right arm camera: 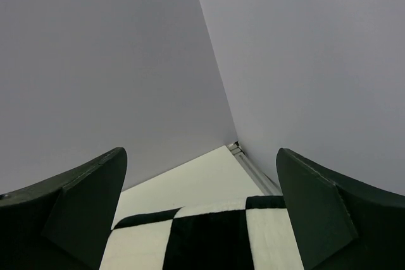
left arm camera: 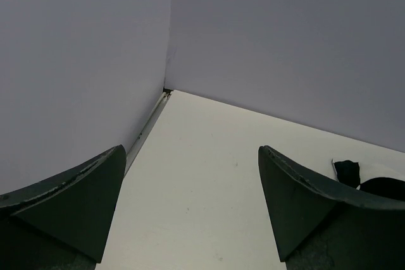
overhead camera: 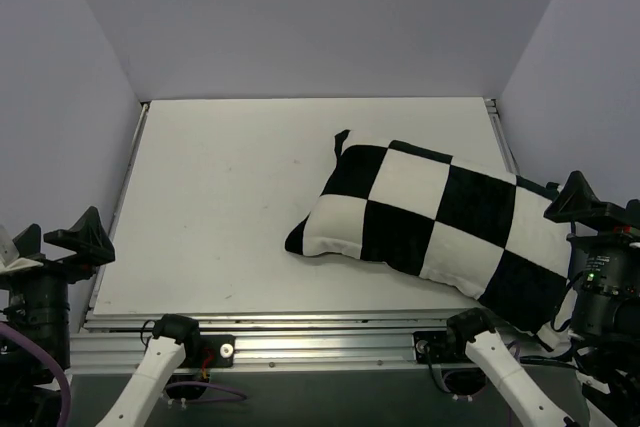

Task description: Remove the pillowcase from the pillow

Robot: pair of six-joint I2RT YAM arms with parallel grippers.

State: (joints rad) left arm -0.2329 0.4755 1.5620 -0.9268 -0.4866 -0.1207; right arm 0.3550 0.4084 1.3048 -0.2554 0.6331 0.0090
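The black-and-white checkered pillowcase [overhead camera: 440, 217] lies stuffed and plump on the right half of the white table [overhead camera: 220, 207], reaching its right front corner. The plain white pillow is hidden inside it. My left gripper [overhead camera: 58, 239] is open and empty, off the table's left front corner, far from the pillowcase. My right gripper [overhead camera: 605, 209] is open and empty, beside the pillowcase's right end. In the left wrist view the gripper [left arm camera: 191, 150] faces bare table, with a corner of the pillowcase [left arm camera: 347, 170] at the right. In the right wrist view the gripper [right arm camera: 200, 153] looks over the pillowcase [right arm camera: 209, 232].
Grey walls close the table in on the left, back and right. A metal rail [overhead camera: 300, 342] runs along the near edge between the arm bases. The pillowcase's near right corner hangs over this edge.
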